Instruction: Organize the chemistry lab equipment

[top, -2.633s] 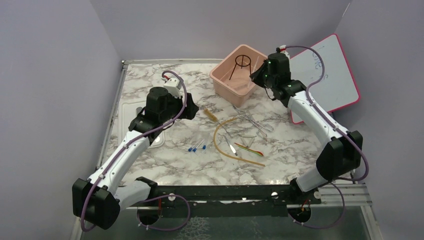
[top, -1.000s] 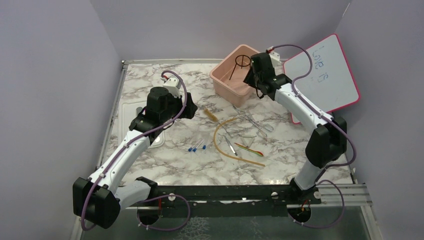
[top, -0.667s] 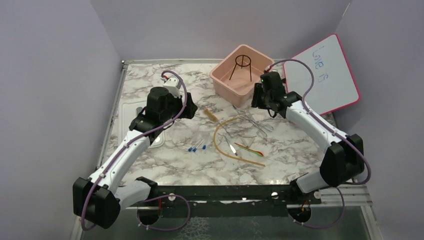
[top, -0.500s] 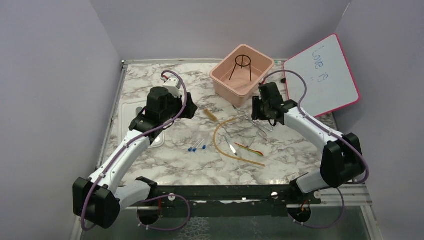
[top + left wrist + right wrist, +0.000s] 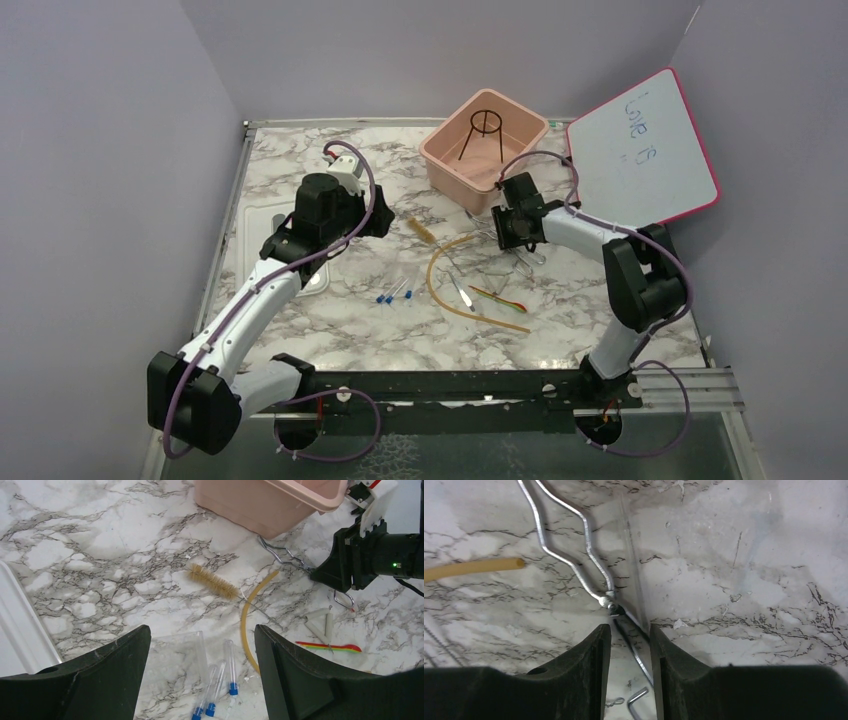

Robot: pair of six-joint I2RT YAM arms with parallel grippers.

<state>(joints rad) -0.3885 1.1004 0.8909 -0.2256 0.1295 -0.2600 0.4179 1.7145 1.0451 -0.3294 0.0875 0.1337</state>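
The metal tongs [image 5: 535,256] lie on the marble right of centre. My right gripper [image 5: 508,238] is down on them. In the right wrist view its fingers [image 5: 630,630] straddle one straight arm of the tongs [image 5: 574,570], just behind the pivot, with a narrow gap still showing on the left side. My left gripper [image 5: 385,222] hovers open above the table's middle; below it [image 5: 202,635] lie three blue-capped test tubes [image 5: 230,665]. The tan rubber tube [image 5: 440,280], a spatula [image 5: 460,290] and a bristle brush [image 5: 422,230] lie loose. The black wire tripod [image 5: 483,128] stands in the pink bin [image 5: 440,155].
A pink-framed whiteboard [image 5: 645,150] leans at the back right. A white lid [image 5: 262,230] lies flat at the left, under the left arm. A red-yellow-green strip [image 5: 500,298] and small white pieces [image 5: 320,622] sit near the tube. A clear flat slide [image 5: 631,580] lies beside the tongs.
My right arm has swung from above the bin down to the tongs, and its jaws have opened part way. The left arm has not moved.
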